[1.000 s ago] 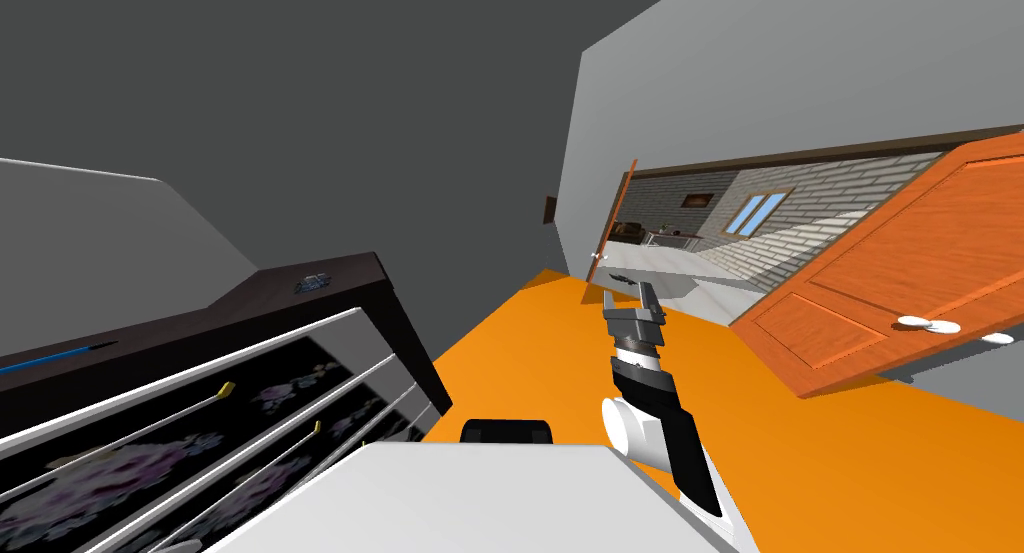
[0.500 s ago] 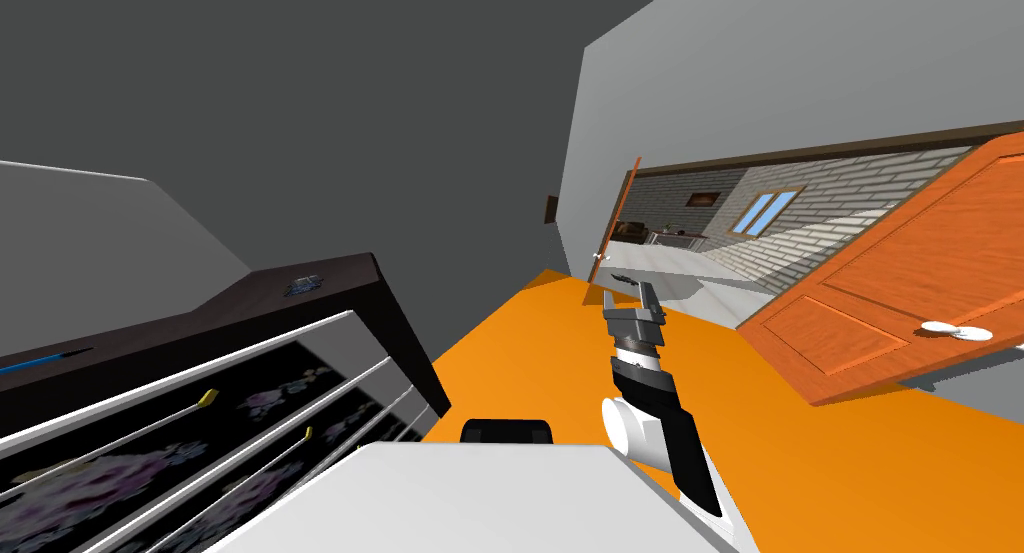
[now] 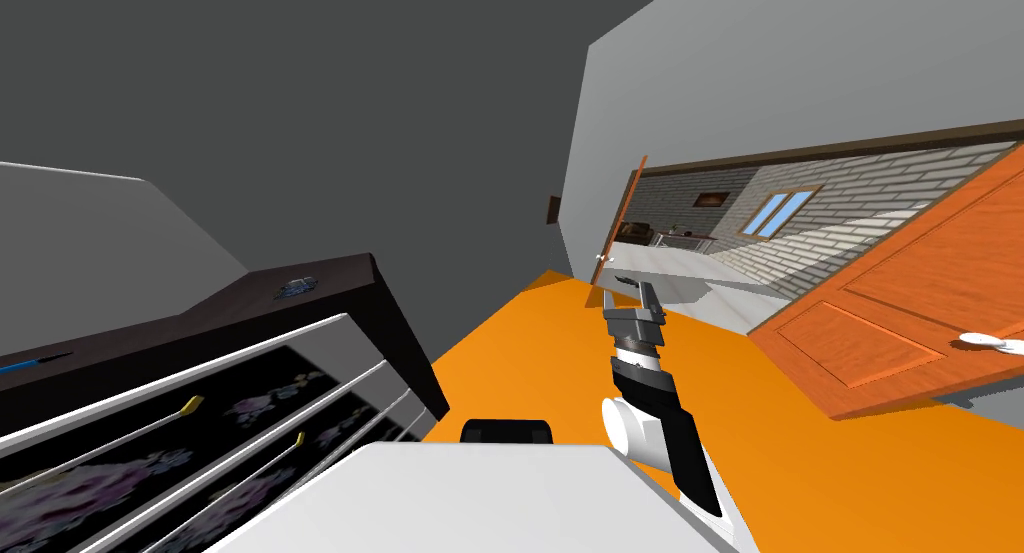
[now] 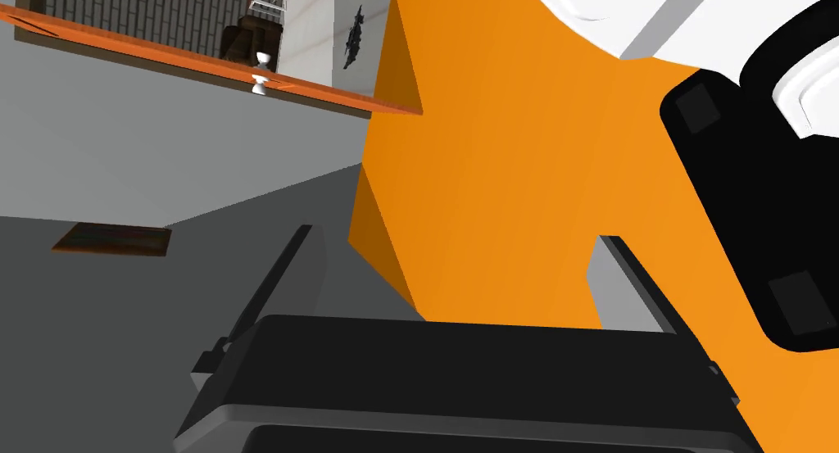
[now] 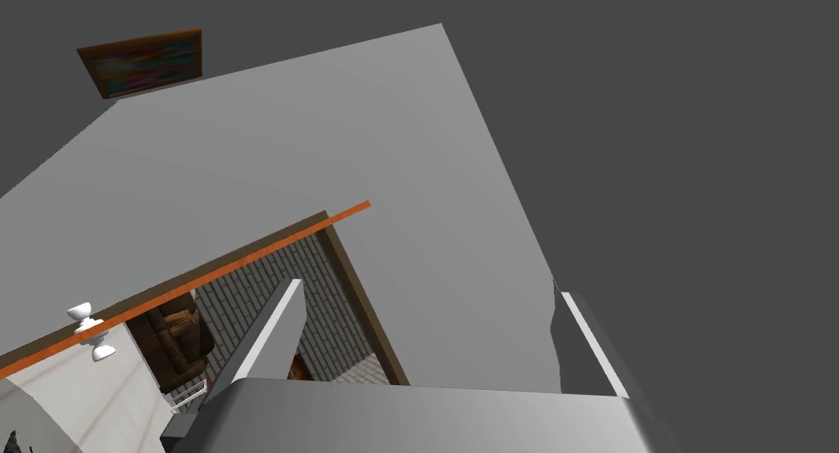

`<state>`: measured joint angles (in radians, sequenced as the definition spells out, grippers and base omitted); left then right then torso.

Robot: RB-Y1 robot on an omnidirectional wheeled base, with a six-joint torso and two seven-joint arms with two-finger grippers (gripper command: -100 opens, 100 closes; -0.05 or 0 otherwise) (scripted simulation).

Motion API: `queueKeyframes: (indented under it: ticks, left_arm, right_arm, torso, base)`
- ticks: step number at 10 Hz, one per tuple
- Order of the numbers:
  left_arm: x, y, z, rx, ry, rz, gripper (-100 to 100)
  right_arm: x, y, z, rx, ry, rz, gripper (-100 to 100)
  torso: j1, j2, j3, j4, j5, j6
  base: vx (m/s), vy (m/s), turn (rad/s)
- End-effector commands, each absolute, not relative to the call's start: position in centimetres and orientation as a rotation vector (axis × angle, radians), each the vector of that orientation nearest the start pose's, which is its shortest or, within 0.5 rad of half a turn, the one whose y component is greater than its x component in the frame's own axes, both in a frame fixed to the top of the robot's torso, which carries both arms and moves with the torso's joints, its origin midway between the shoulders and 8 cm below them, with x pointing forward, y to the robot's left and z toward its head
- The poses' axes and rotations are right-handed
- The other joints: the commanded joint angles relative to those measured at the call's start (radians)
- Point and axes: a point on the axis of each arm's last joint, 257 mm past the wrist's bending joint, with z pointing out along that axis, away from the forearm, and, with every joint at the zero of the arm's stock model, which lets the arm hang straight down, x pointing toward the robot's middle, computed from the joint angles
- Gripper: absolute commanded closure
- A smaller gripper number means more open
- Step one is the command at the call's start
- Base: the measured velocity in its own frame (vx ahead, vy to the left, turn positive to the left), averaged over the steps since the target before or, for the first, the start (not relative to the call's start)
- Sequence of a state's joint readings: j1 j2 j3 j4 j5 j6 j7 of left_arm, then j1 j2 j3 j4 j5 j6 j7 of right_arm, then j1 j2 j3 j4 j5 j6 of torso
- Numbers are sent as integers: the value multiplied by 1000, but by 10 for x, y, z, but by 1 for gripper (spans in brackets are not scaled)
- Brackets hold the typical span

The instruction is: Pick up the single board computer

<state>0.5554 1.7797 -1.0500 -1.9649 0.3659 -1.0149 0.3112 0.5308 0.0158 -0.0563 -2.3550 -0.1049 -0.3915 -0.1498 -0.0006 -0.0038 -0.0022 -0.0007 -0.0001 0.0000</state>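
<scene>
- Two grippers stand with fingers apart, clamped on nothing: the left gripper [image 4: 456,233] points at the orange floor [image 4: 508,186], and the right gripper [image 5: 428,291] is held forward toward a grey wall.
- We locate the single board computer [image 3: 297,288] flat on top of the dark dresser [image 3: 345,277], near its far end and well apart from the right gripper.
- Board markings are too small to read.

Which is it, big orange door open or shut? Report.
Open: the big orange door stands wide; a brick-walled room shows past it.

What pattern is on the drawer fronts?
Drawer fronts are black with pale purple flowers; best in head view.
</scene>
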Motion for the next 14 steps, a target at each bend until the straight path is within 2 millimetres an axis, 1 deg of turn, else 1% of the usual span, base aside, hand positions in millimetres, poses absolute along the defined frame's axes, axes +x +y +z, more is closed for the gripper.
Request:
queueKeyframes:
  ticks: [1, 2, 3, 4, 5, 6, 7, 8, 9, 10, 11, 12, 13, 14]
  left_arm:
    - [57, 279, -246, -1059, 2461, -1669, -100]
    - [56, 286, -245, -1047, 2491, -1638, -100]
    - [56, 289, -245, -1043, 2501, -1627, -100]
    - [43, 305, -244, -1111, 2531, -1574, -100]
    - [38, 313, -243, -1120, 2565, -1535, -100]
    - [37, 321, -240, -1107, 2595, -1501, -100]
    - [27, 336, -238, -1168, 2612, -1448, -100]
    - [21, 345, -235, -1179, 2648, -1400, -100]
    - [21, 354, -231, -1163, 2678, -1359, -100]
    - [21, 356, -230, -1160, 2686, -1349, -100]
    - [11, 374, -224, -1219, 2707, -1275, -100]
    - [8, 385, -218, -1215, 2744, -1217, -100]
    - [8, 389, -216, -1207, 2757, -1196, -100]
    - [0, 405, -208, -1256, 2767, -1126, -100]
  right_arm:
    - [338, -313, 28, 827, 523, 1429, 0]
    - [338, -313, 28, 827, 523, 1429, 0]
    - [338, -313, 28, 827, 523, 1429, 0]
    - [338, -313, 28, 827, 523, 1429, 0]
    - [338, -313, 28, 827, 523, 1429, 0]
    - [338, -313, 28, 827, 523, 1429, 0]
    - [338, -313, 28, 827, 523, 1429, 0]
    - [338, -313, 28, 827, 523, 1429, 0]
    - [338, -313, 28, 827, 523, 1429, 0]
    - [338, -313, 28, 827, 523, 1429, 0]
    - [338, -313, 28, 827, 523, 1429, 0]
    - [338, -313, 28, 827, 523, 1429, 0]
    - [338, -313, 28, 827, 523, 1429, 0]
    - [338, -313, 28, 827, 523, 1429, 0]
  torso:
    - [0, 0, 0, 0, 0, 0]
    - [-1, -1, -1, 0, 0, 0]
    - [0, 0, 0, 0, 0, 1]
    - [1, 2, 1, 0, 0, 0]
    - [-1, 0, 0, 0, 0, 0]
    - [-1, -1, -1, 0, 0, 0]
    - [0, 0, 0, 0, 0, 1]
    - [-1, -1, -1, 0, 0, 0]
    - [-1, -1, -1, -1, 0, 0]
    - [0, 0, 0, 0, 0, 1]
    - [1, 2, 1, 0, 0, 1]
    - [0, 0, 0, 0, 0, 0]
    - [0, -1, -1, 0, 0, 0]
    - [0, 0, 0, 0, 0, 1]
  base:
    - [73, -43, 51]
    - [35, -28, 0]
    - [7, -8, -11]
    - [63, -34, 64]
    - [77, -39, 52]
    - [37, -20, -1]
    - [66, -37, 54]
    - [77, -46, 42]
    - [41, -23, 3]
    - [10, 0, -9]
    - [63, -17, 48]
    - [74, -30, 52]
    - [40, -19, 1]
    - [75, -27, 40]
